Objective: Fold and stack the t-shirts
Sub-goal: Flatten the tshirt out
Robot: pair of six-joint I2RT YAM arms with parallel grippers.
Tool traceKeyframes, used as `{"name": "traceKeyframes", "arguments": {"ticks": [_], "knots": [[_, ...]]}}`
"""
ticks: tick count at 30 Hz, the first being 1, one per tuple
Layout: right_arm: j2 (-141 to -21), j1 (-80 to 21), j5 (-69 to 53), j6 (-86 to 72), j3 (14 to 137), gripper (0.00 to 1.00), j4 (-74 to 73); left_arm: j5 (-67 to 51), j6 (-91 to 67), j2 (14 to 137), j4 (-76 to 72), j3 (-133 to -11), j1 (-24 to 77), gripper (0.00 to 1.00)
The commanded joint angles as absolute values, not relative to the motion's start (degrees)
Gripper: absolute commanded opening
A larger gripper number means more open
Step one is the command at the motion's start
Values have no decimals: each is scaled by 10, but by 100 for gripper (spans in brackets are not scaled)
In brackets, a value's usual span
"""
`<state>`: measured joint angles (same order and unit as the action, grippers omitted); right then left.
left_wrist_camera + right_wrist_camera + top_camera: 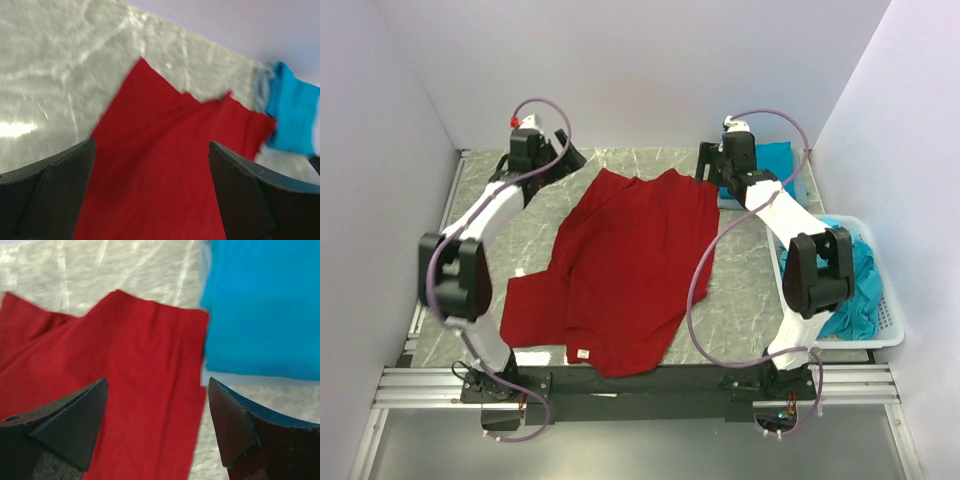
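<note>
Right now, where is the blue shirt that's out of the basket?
In the top view, the blue shirt lies at the far right of the table, just right of the red shirt and the right gripper, beyond the basket.

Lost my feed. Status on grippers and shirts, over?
Left gripper and right gripper open, over red t-shirt far edge. Shirt spread out, unfolded. Folded teal t-shirt far right, more teal shirts in basket. Nothing blocking.
</note>
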<state>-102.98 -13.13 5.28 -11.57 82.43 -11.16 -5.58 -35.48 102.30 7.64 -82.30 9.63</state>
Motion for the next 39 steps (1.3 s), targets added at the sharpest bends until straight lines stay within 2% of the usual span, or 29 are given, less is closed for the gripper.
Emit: {"name": "traceKeyframes", "arguments": {"ticks": [1,5,6,9,18,24,29,39], "knots": [[-952,-135,2,-139,796,88,-65,-99,-394,898,15,-732,99,99],[-933,-169,-71,-126,744,89,-49,-138,-453,804,-36,-568,105,99],[-935,-179,-71,-124,733,89,-47,-136,-487,764,-47,-495,107,99],[-961,-229,-61,-123,733,89,-52,-123,-541,688,-62,-378,125,99],[-1107,-303,-80,-191,818,91,-100,-55,-590,465,70,-209,171,99],[-1134,-303,-72,-230,789,91,-126,-28,-639,385,69,-131,171,99],[-1103,-301,-81,-254,702,91,-102,-47,-617,420,4,-117,171,99],[-943,-307,-77,-340,451,91,-76,-51,-570,644,-114,-181,169,99]]}}
